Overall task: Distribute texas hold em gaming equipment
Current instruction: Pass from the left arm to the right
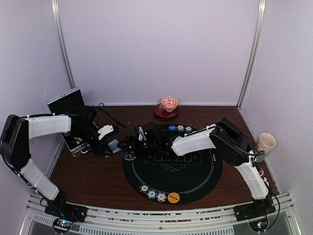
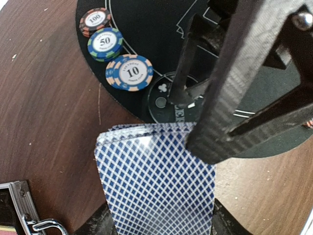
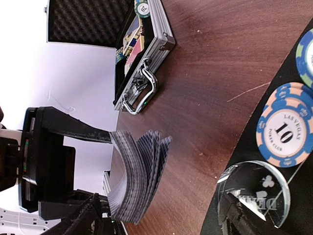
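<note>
An open metal case (image 3: 157, 46) lies at the left of the brown surface (image 2: 44, 122). Just right of it, the left end effector (image 1: 110, 145) is pressed together on a deck of grey-blue-backed playing cards (image 2: 156, 181), held above the surface with its free end fanned out. The right end effector (image 1: 133, 143) meets the deck from the other side with its fingers spread wide; one finger (image 2: 234, 88) crosses the deck's corner, though I cannot tell if it touches. Below lies a clear dealer disc (image 3: 254, 193) on the left rim of the black mat (image 1: 195, 171), and beside it a row of poker chips (image 2: 129, 72) marked 10, 50 and 100. At the mat's near rim sit further chips (image 1: 151, 194) and an orange marker disc (image 1: 173, 198). A red-and-white bowl (image 1: 169, 103) stands behind the mat, a paper cup (image 1: 266, 142) far right
</note>
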Robot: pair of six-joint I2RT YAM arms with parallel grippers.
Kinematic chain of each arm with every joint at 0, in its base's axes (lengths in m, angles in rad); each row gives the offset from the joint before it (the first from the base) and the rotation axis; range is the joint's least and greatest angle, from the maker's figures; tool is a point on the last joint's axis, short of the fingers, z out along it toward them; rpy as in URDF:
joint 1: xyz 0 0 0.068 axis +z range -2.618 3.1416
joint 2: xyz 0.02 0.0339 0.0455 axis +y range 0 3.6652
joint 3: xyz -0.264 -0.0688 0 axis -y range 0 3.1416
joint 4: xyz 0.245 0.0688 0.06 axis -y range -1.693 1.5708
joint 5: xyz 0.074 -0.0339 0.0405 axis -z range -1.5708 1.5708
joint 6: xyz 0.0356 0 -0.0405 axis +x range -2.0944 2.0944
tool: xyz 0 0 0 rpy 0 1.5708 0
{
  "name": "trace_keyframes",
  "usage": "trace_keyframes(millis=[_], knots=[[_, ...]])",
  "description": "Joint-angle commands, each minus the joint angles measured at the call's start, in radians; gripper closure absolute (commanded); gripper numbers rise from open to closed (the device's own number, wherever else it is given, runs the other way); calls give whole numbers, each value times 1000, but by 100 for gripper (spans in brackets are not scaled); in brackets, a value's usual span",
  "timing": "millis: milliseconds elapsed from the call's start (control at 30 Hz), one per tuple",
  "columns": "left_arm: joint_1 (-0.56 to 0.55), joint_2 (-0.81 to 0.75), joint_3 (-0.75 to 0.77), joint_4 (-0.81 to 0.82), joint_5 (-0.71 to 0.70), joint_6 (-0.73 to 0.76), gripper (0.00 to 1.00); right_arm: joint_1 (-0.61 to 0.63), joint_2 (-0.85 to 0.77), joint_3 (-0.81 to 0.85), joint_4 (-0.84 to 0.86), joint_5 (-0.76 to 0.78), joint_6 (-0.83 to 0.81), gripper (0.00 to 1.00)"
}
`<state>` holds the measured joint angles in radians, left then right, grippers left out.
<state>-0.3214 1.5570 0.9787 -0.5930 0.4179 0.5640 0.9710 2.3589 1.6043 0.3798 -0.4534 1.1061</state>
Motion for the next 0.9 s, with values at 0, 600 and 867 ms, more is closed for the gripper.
trace_keyframes(millis=[0, 600, 867], knots=[[-2, -44, -28, 33, 67, 15, 41, 13, 25, 20, 72, -23, 40, 19], [-53, -110, -110, 69, 77, 33, 39, 40, 81, 53, 127, -82, 94, 43], [-83, -127, -143, 98, 37, 31, 39, 47, 83, 46, 174, -120, 116, 59]])
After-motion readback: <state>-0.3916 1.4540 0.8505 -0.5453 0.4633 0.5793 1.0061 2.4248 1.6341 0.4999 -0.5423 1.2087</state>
